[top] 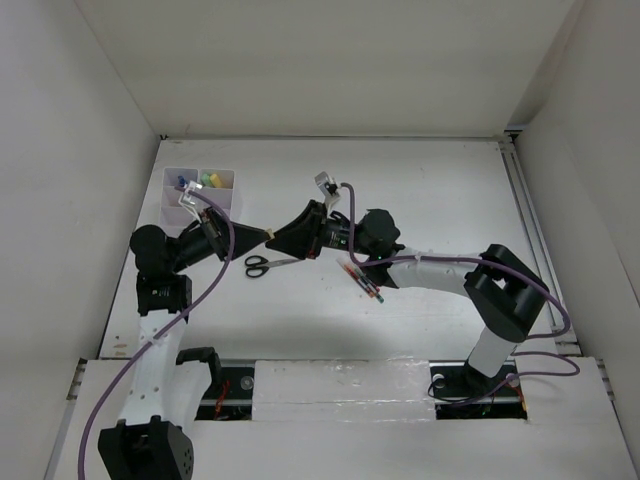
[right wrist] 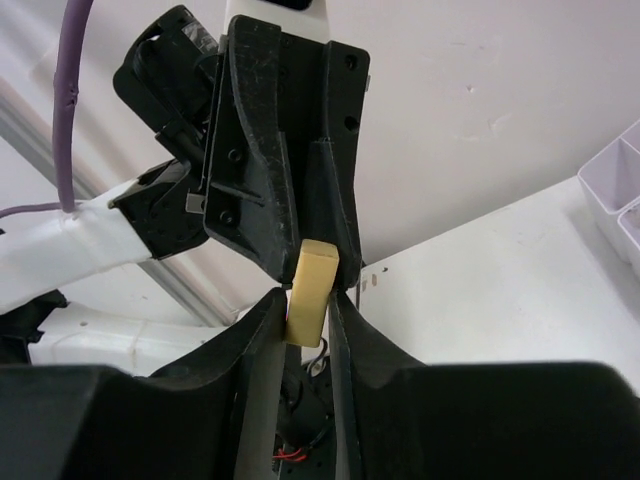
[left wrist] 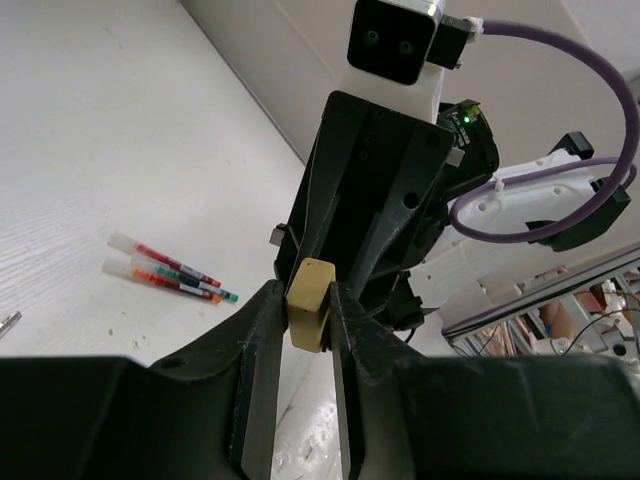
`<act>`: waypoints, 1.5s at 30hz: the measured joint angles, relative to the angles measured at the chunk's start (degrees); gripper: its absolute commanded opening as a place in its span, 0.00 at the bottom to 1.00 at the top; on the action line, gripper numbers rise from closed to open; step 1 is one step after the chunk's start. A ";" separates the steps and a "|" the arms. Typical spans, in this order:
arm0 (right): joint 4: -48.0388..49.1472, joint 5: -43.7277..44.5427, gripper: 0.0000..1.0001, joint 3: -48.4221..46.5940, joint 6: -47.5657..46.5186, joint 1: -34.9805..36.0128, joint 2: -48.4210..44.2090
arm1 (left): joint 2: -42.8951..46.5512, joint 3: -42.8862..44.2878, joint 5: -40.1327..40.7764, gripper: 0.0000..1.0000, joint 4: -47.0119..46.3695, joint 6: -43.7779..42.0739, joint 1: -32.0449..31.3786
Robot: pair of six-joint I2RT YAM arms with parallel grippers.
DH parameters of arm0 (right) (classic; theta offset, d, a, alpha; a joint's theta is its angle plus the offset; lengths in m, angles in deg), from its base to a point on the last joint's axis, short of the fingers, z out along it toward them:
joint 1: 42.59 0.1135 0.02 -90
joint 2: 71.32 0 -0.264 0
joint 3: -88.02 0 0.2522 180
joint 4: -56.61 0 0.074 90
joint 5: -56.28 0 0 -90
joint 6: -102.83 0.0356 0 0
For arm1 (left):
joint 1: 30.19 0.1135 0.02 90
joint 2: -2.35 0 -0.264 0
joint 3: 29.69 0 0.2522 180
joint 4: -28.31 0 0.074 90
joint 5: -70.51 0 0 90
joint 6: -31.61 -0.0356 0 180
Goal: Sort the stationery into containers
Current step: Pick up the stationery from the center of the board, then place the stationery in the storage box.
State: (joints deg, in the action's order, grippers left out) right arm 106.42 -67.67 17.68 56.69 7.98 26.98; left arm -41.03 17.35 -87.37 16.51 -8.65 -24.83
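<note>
The left gripper pinches a tiny tan block between its two black fingers, one pad pressed to each flat side. The right gripper meets it tip to tip from the opposite direction, its own fingers around the other end of the same block but opening to leave the piece to the left gripper. In the overhead view the two grippers join in mid-air above the left-centre of the table, with the block itself just visible between their tips.

Below the joined grippers lie the black-handled scissors, flat on the white surface with the blades pointing right. A small cluster of red and green pens lies side by side just to the right, close to the right arm's forearm. At the far left corner stands the white organizer box, partly covered by the left arm. One of its far compartments holds a blue-capped bottle, and the next one holds yellow and green highlighters.

Purple cables loop along both arms. Plain white walls enclose the table on the left, far and right sides.
</note>
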 measured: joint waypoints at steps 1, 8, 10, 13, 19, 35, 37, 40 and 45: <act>0.44 -0.37 0.31 0.00 0.04 0.02 0.00 | 0.15 -0.09 0.33 0.00 -0.79 0.48 0.00; 1.20 -1.92 0.36 0.20 0.17 0.13 0.11 | 0.35 -0.92 1.51 0.00 -3.87 3.34 -0.17; 1.31 -2.10 0.42 0.33 0.20 0.13 0.11 | 0.37 -1.05 1.86 0.00 -4.44 4.04 -0.17; 1.46 -2.86 0.46 0.48 0.39 0.17 0.11 | 0.39 -1.07 2.82 0.00 -5.09 4.61 -0.17; 2.32 -2.95 0.59 3.19 0.74 -0.13 0.11 | 0.44 0.20 10.45 0.00 3.39 -0.94 -0.39; -9.42 5.33 0.61 18.10 -7.78 -3.54 -11.19 | -14.34 12.50 55.91 0.00 22.53 -5.92 -0.42; -14.95 8.61 0.61 18.43 -10.12 -2.95 -15.28 | -18.01 15.50 61.53 0.00 24.22 -5.29 -0.42; -19.96 12.15 0.61 19.17 -12.63 -1.68 -22.25 | -21.77 18.75 68.06 0.00 26.80 -4.39 -0.39; -28.30 17.31 0.61 20.28 -14.88 -0.63 -30.64 | -28.74 23.80 74.66 0.00 29.53 -3.13 -0.39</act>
State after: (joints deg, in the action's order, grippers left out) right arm 78.12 -50.36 37.97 41.80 7.35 -3.66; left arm -69.77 41.15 -12.70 46.03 -11.78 -25.22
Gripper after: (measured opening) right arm 0.606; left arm 0.116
